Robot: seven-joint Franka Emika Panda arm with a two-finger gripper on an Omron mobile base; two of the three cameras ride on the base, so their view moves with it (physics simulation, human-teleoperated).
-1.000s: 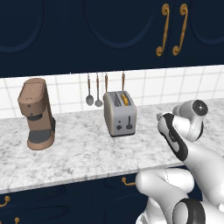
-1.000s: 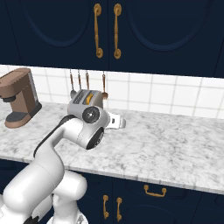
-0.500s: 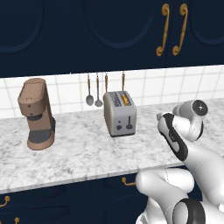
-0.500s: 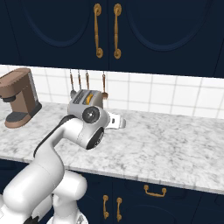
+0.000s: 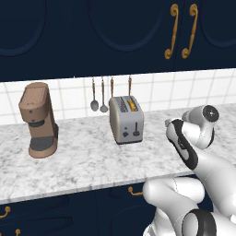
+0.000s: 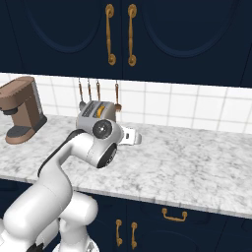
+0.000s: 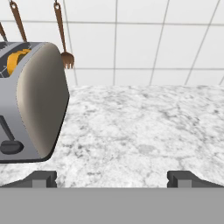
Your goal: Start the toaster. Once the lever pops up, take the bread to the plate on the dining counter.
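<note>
The toaster [image 5: 126, 120] is seen standing on the marble worktop [image 5: 87, 161], bread [image 5: 132, 104] in one slot. The gripper [image 7: 112, 178] is held wide apart, empty, right of it.

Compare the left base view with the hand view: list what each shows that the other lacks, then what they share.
Left base view alone: the coffee machine, two hanging spoons, the navy cabinets with brass handles, and the toaster's whole front with its lever.
Hand view alone: a hanging fork seen close, and the open gripper with its two fingertips wide apart over bare worktop.
Both: the toaster with bread in a slot, the marble worktop, the white tiles.
</note>
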